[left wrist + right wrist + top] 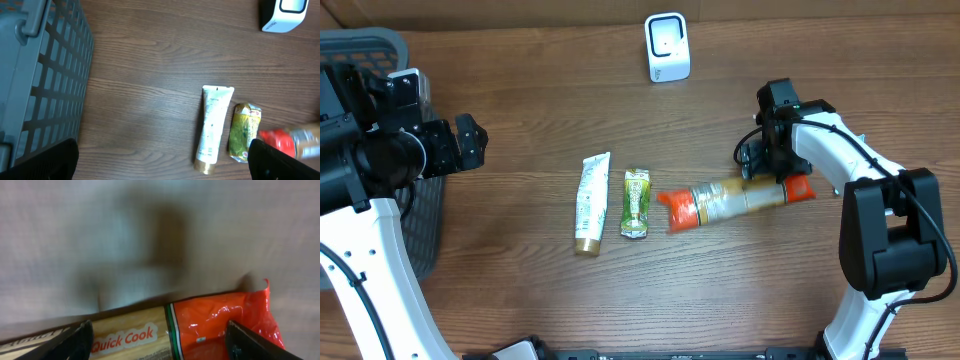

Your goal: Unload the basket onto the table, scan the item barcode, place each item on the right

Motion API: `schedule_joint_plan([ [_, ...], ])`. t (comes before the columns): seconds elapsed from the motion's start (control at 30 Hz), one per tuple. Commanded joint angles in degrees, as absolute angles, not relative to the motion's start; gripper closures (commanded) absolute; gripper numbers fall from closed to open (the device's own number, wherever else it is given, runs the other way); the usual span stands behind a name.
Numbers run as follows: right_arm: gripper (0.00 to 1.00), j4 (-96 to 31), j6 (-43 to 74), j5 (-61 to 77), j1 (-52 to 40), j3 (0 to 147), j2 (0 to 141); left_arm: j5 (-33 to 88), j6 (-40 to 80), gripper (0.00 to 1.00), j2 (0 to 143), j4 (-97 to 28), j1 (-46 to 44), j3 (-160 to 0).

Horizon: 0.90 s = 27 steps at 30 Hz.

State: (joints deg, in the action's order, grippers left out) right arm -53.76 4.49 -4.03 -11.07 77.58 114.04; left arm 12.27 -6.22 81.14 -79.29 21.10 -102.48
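A long pasta pack (735,200) with orange ends and "Quick Cook" print (190,330) is being let go onto the wooden table, right of centre. My right gripper (770,172) hovers over its right end, jaws open wide (160,342), the pack under and between the fingers without being pinched. The white barcode scanner (667,47) stands at the back of the table, also in the left wrist view (282,15). My left gripper (455,145) is open at the far left with nothing between its fingers (162,160). The pack's orange end (292,142) shows blurred at that view's right edge.
A white tube (591,203) and a green packet (636,203) lie side by side mid-table, just left of the pasta pack. A grey slatted basket (380,45) sits at the left edge beside the left arm.
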Motion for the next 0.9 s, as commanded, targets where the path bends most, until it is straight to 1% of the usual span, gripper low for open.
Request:
schedule_joint_plan([
  [0.0,0.16,-58.57,5.21,4.01,-11.09,76.25,115.00,13.13,-7.07,0.00,81.32,-79.26,21.26,-103.28],
  [0.03,0.14,-60.10,5.15,5.43,-11.18,76.25,115.00,13.13,-7.07,0.00,81.32,-79.26,21.26,-103.28],
  [0.07,0.10,-61.39,5.13,6.46,-11.20,76.27,115.00,13.13,-7.07,0.00,81.32,-79.26,21.26,-103.28],
  [0.1,0.08,-62.76,5.10,7.03,-11.25,76.31,115.00,13.13,-7.07,0.00,81.32,-79.26,21.26,-103.28],
  [0.2,0.05,-69.04,4.27,7.16,-11.22,78.70,114.98,13.10,-7.07,0.00,81.32,-79.26,21.26,-103.28],
  [0.3,0.05,-72.79,2.81,7.16,-11.31,84.20,114.56,13.13,-7.07,0.01,81.32,-79.26,21.26,-103.28],
  [0.47,0.05,-73.38,-0.91,7.40,-13.52,92.18,112.79,13.10,-7.07,0.00,81.32,-79.26,21.26,-103.28],
  [0.6,0.06,-71.66,-8.84,7.62,-18.83,93.91,111.96,13.13,-7.07,0.01,81.32,-79.26,21.26,-103.28],
  [0.77,0.06,-74.22,-10.81,7.57,-25.71,92.95,111.98,13.13,-7.07,0.00,81.32,-79.26,21.26,-103.28],
  [0.87,0.14,-78.56,-10.74,7.64,-29.63,92.95,111.96,13.13,-7.07,0.00,81.32,-79.26,21.26,-103.28],
])
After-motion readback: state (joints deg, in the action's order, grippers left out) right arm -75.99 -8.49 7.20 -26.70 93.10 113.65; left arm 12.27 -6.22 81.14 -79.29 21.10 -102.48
